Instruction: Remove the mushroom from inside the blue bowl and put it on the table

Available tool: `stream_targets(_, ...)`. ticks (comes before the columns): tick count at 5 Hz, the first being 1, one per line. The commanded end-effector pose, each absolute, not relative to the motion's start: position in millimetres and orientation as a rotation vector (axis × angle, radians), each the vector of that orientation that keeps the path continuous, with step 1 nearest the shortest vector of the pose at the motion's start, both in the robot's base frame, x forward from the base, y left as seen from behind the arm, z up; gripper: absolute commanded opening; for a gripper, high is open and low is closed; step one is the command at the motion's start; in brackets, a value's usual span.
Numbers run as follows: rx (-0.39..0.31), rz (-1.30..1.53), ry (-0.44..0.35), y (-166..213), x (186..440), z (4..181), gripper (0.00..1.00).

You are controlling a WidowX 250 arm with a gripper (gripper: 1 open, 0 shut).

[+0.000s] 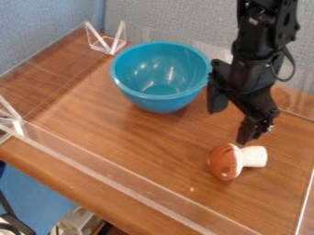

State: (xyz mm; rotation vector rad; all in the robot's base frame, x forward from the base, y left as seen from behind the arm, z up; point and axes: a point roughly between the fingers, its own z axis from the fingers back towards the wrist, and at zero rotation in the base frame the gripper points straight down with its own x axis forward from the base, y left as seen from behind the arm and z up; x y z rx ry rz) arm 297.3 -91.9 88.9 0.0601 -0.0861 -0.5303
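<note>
The mushroom [234, 160] lies on its side on the table [110, 119], reddish-brown cap toward the left, white stem pointing right. It is to the right of the blue bowl [161, 75], which stands with nothing inside it. My gripper [241, 117] hangs pointing down just above and behind the mushroom, open, with nothing between its fingers. A gap shows between the fingertips and the mushroom.
Low clear acrylic walls [135, 172] run along the table's front and left edges, with a clear bracket [106, 39] at the back left corner. Bare wood lies in front of the bowl and left of the mushroom.
</note>
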Motion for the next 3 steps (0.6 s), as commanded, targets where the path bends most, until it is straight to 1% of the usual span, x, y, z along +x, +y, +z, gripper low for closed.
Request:
stream_targets(1,0.06,-0.53,-0.211,-90,304,123.4,1.0)
stream_targets(2,0.062,-0.532,-0.215,-83,298,125.7,1.0)
stream_targets(3,0.069,-0.484,-0.222,-84,292,137.7,1.0)
